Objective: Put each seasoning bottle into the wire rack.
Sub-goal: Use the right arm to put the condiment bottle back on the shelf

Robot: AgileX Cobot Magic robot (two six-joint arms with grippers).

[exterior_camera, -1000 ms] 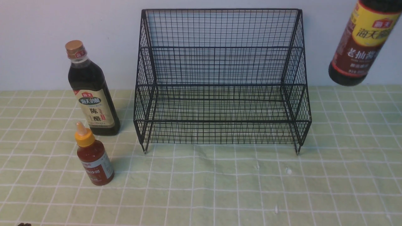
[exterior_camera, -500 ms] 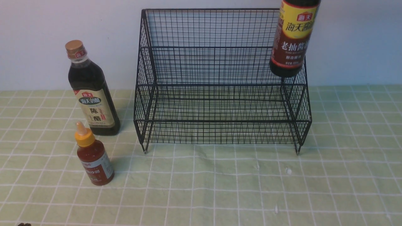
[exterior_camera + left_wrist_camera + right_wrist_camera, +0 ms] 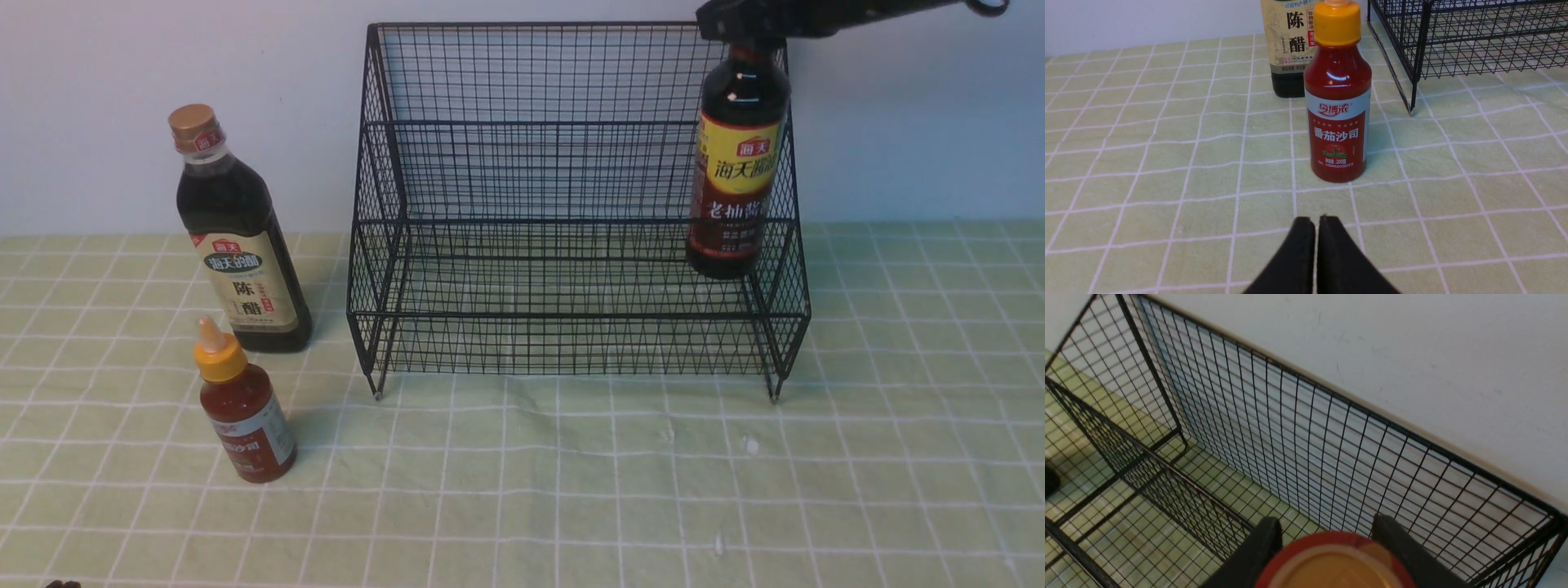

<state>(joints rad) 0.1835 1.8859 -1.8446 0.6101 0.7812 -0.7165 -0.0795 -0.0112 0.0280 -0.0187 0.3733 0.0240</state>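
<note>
Soy bottle (image 3: 736, 163), near-upright, cap up, leans slightly inside the rack's (image 3: 571, 314) right end, right gripper (image 3: 744, 47) clamping its cap; left gripper (image 3: 1316, 222) jaws together.

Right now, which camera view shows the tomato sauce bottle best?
The left wrist view: the tomato sauce bottle faces it, label readable, though its nozzle is cut off. The front view shows it whole but smaller, label angled; the right wrist view doesn't show it.

The wire rack's (image 3: 571, 314) left stretch offers free room from above; at its right end the yellow-labelled bottle (image 3: 735, 175) blocks the way — mesh sides bar any sideways pass — while the counter (image 3: 612, 482) in front lies open.
</note>
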